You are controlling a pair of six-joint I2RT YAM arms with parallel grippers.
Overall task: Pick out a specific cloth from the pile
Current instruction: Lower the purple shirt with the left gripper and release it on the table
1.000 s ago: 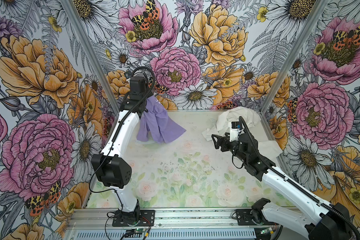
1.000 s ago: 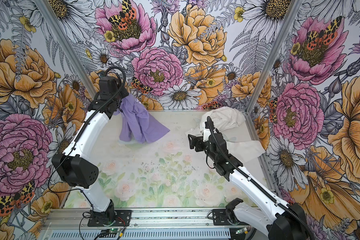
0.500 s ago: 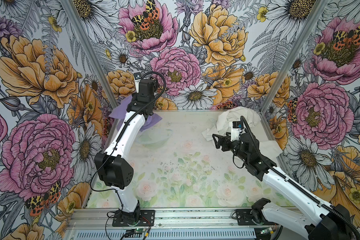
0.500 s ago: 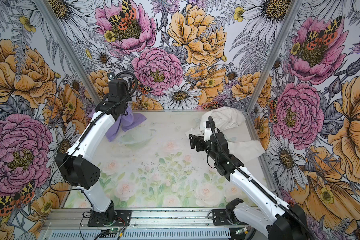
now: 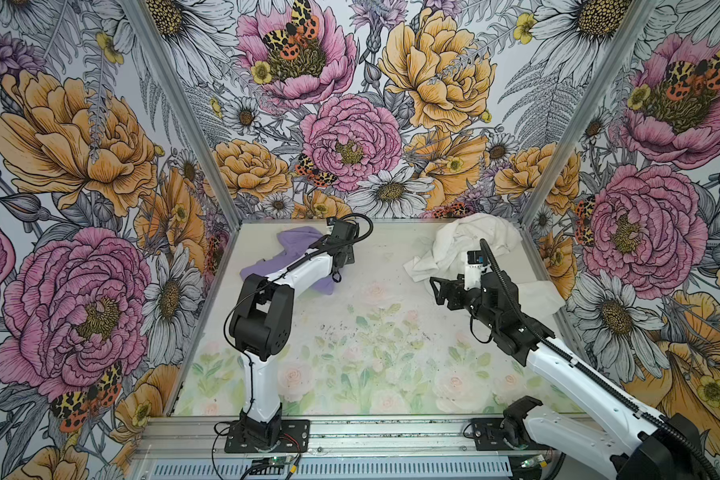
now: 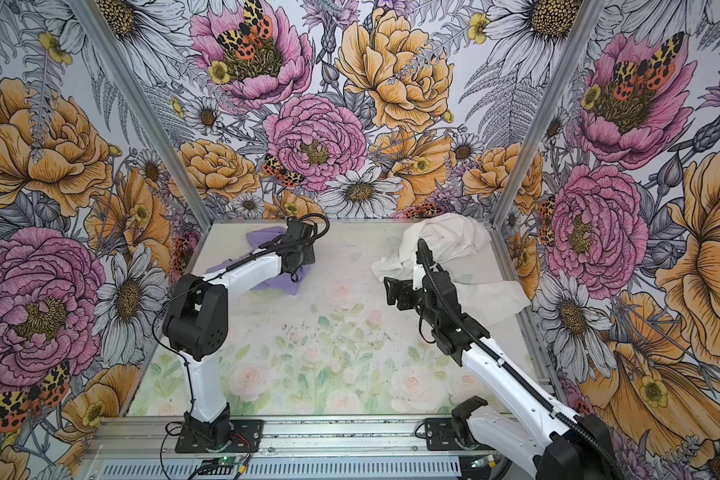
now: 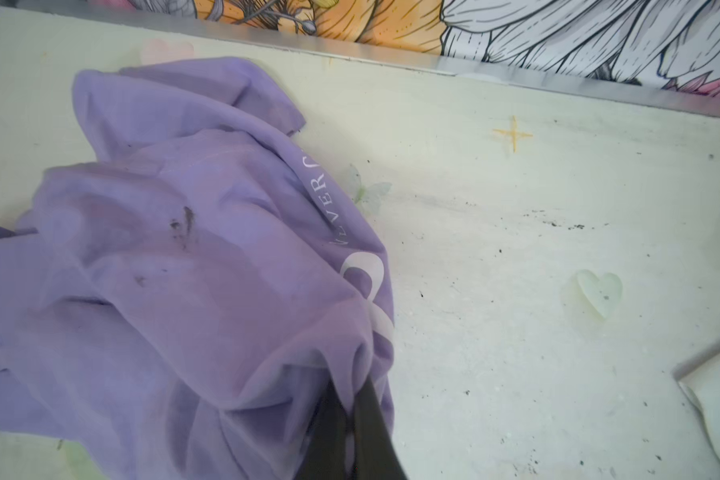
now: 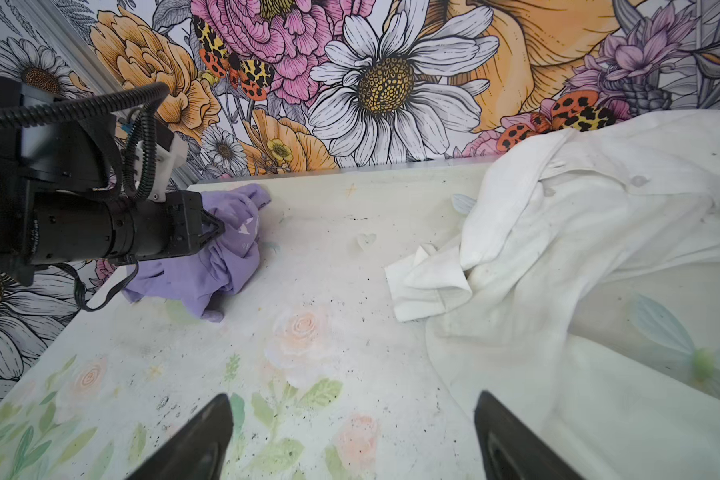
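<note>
The table is a pale sheet printed with faded roses, speckled with dark grit; flowered walls enclose it on three sides. The cloth is lavender, crumpled, with white lettering, lying at eleven o'clock; the left gripper is clamped on a fold of it. The pile, white and creased, sits at one o'clock; the right gripper gapes wide, empty, just beside it.
</note>
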